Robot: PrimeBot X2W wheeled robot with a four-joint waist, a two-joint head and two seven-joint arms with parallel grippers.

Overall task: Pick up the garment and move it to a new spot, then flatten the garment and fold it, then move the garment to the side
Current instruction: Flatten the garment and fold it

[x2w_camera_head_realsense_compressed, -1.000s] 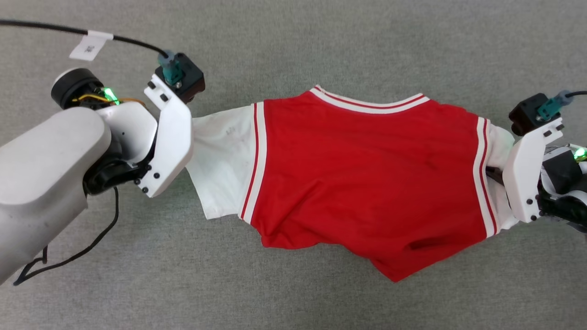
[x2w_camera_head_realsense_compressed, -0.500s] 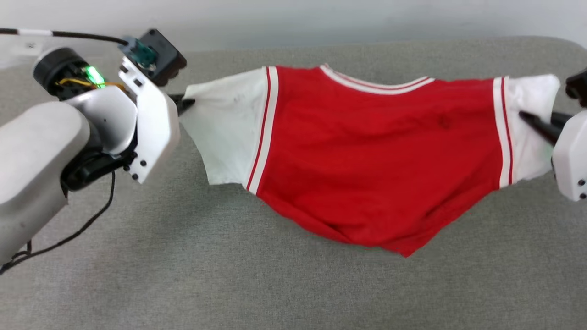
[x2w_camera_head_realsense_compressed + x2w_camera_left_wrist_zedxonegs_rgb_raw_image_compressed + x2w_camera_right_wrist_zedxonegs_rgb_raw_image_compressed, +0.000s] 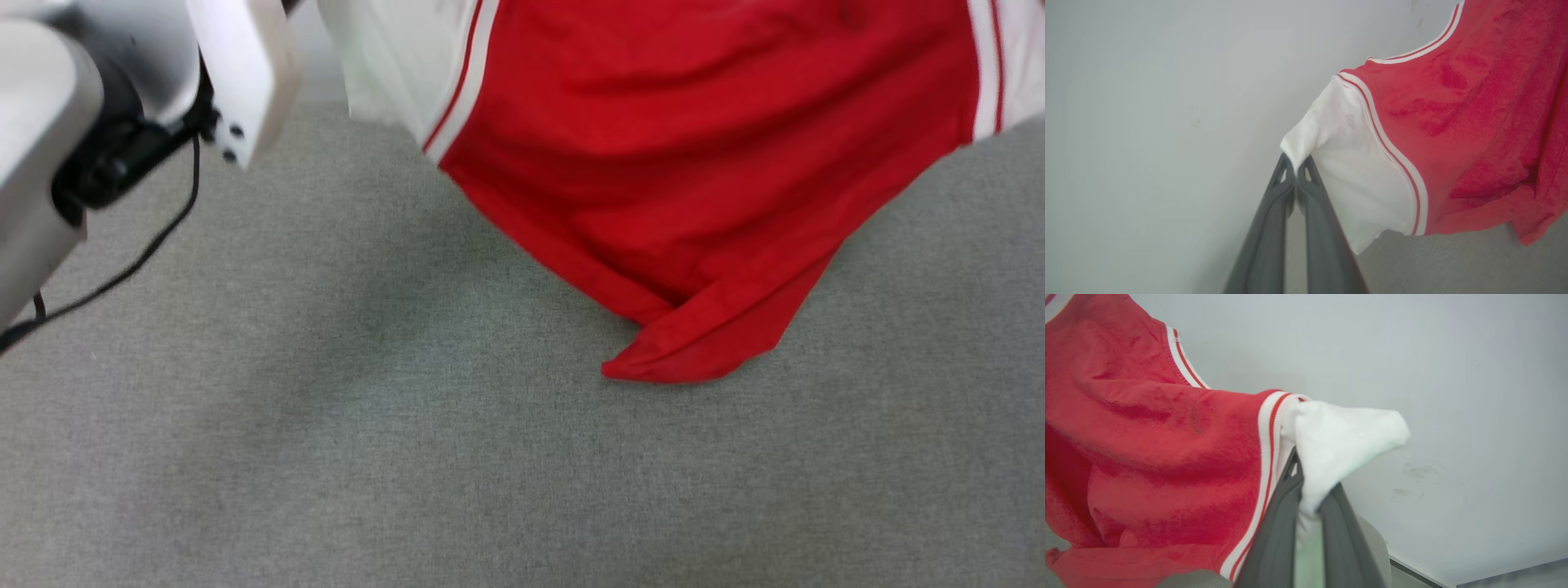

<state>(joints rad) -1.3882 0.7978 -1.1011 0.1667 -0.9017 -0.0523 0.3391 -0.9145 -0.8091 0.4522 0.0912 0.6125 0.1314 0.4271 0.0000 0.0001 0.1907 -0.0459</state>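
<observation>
The garment (image 3: 694,147), a red jersey with white sleeves and red-white striped trim, hangs stretched between my two grippers. Its lowest red corner (image 3: 678,363) rests crumpled on the grey surface. In the left wrist view my left gripper (image 3: 1295,165) is shut on the tip of one white sleeve (image 3: 1355,175). In the right wrist view my right gripper (image 3: 1308,486) is shut on the other white sleeve (image 3: 1343,437), which bunches over its fingers. The left arm's white wrist bracket (image 3: 245,73) stands at the head view's top left. No print shows on the side facing me.
A grey padded surface (image 3: 326,457) spreads below the garment. A black cable (image 3: 147,249) trails from the left arm. A pale wall (image 3: 1147,102) stands behind the garment. The surface's rounded far edge (image 3: 1376,543) shows beside the right fingers.
Both grippers have raised the garment by its sleeves, so its body now hangs with only the lowest corner on the surface. The head view has shifted as well.
</observation>
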